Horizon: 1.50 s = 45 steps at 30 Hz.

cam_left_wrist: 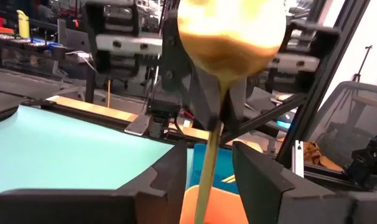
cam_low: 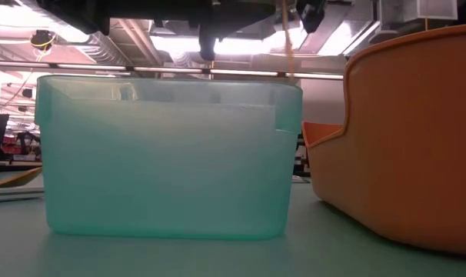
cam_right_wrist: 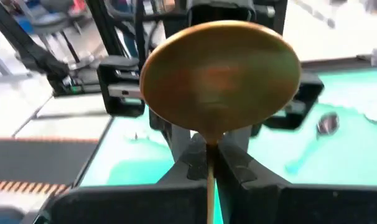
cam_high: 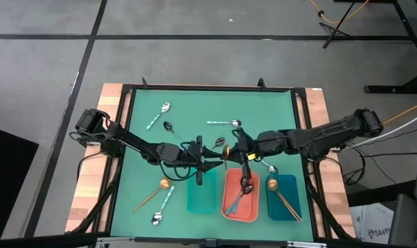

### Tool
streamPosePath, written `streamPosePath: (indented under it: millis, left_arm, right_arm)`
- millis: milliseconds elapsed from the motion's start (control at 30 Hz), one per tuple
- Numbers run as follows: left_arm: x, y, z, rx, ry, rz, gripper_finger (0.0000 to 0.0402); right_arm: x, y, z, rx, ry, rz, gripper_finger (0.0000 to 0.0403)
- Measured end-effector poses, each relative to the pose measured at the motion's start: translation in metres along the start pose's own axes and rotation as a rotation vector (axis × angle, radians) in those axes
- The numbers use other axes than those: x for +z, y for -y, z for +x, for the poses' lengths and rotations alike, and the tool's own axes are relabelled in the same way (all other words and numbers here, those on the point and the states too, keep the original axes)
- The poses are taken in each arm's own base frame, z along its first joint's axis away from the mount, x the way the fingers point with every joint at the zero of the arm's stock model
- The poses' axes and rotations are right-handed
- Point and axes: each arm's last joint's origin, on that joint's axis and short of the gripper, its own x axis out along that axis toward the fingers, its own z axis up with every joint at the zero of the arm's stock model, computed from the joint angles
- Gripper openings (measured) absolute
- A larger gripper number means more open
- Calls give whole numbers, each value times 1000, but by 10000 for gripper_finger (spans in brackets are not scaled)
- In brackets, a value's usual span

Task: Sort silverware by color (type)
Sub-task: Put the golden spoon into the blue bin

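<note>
A gold spoon (cam_right_wrist: 219,74) is upright in the air between my two grippers, above the strip between the teal tray (cam_high: 201,193) and the coral tray (cam_high: 253,210). My right gripper (cam_right_wrist: 210,158) comes from the table's right and is shut on the spoon. My left gripper (cam_left_wrist: 210,165) faces it from the left and stands open. Its fingers (cam_left_wrist: 170,180) are on either side of the thin handle (cam_left_wrist: 208,168) without touching it. In the low view the handle (cam_low: 291,46) hangs down above the trays. My right gripper pinches the gold spoon's thin handle just below the bowl (cam_right_wrist: 209,149) between its two fingers. The fingers come about level from the table's right and lie across the handle. The spoon is lifted clear and upright, with the bowl above the fingers and the handle hanging below.
Loose spoons lie on the green mat: silver ones (cam_high: 165,107) (cam_high: 234,122) (cam_high: 157,219), two dark ones (cam_high: 168,126) and a gold one (cam_high: 165,184). The coral tray holds dark spoons (cam_high: 246,184). The dark blue tray (cam_high: 291,186) holds a gold spoon (cam_high: 272,184).
</note>
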Motion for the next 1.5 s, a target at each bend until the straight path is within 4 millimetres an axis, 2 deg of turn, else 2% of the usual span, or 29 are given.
streamPosePath:
  millis: [367, 567, 900, 1133, 1367, 1500]
  left_arm:
    - [-5, -1, 0, 11, -50, 17, 127]
    - [-9, -2, 0, 20, -88, 33, 128]
    - [-9, -2, 0, 21, -93, 35, 128]
    - [-9, -2, 0, 21, -93, 36, 128]
    - [-9, -2, 0, 21, -92, 36, 128]
    - [-9, -2, 0, 22, -92, 36, 128]
  right_arm:
    - [33, -5, -32, -107, -350, 209, 0]
    - [33, -22, -45, -124, -468, 321, 0]
    - [4, -64, -68, -191, -737, 630, 0]
    - [-19, -90, -93, -366, -918, 749, 0]
    - [-49, -107, -105, -492, -968, 834, 0]
    - [-72, -108, -105, -543, -1008, 876, 0]
